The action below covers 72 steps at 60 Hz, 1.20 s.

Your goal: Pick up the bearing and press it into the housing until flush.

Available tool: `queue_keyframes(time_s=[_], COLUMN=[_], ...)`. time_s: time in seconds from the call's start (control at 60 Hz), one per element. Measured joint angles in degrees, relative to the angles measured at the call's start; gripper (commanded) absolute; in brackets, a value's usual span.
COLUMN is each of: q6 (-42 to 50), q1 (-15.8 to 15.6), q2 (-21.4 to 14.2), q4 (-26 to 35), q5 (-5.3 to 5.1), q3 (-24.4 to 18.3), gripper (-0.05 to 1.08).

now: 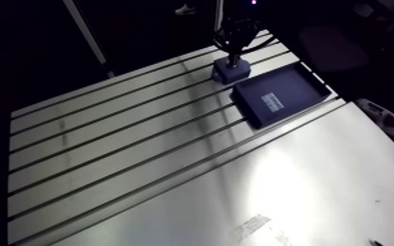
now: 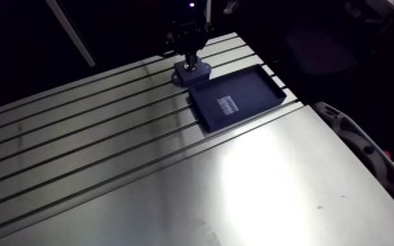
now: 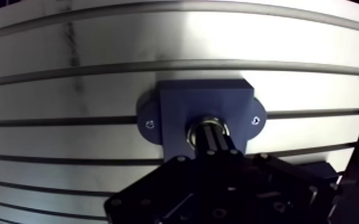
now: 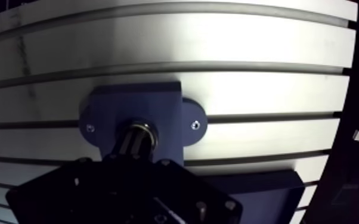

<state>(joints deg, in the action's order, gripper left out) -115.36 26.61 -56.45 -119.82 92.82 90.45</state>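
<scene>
The dark blue housing (image 3: 176,113) is a block with two screwed ears, sitting on the slotted table (image 3: 98,71). The bearing (image 3: 192,132) shows as a shiny metal ring in the housing's centre bore. My gripper (image 3: 213,136) comes straight down onto it, fingers shut together, with the tips inside the ring's outline. How deep the bearing sits is hidden by the fingers. In the arm view the gripper (image 1: 233,60) stands upright on the housing (image 1: 224,70) near the table's far edge.
A shallow dark tray (image 1: 281,93) with a white label lies right beside the housing, nearly touching it. Parallel slots run across the table (image 1: 108,150). A smooth plate (image 1: 291,190) covers the near right part.
</scene>
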Motion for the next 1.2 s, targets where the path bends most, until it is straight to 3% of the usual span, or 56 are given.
queue_keyframes(time_s=[1.2], q6=[-0.41], q1=[-0.07], q2=[0.57], q4=[-0.11], q5=[0.04], q3=[0.12], gripper=[1.08])
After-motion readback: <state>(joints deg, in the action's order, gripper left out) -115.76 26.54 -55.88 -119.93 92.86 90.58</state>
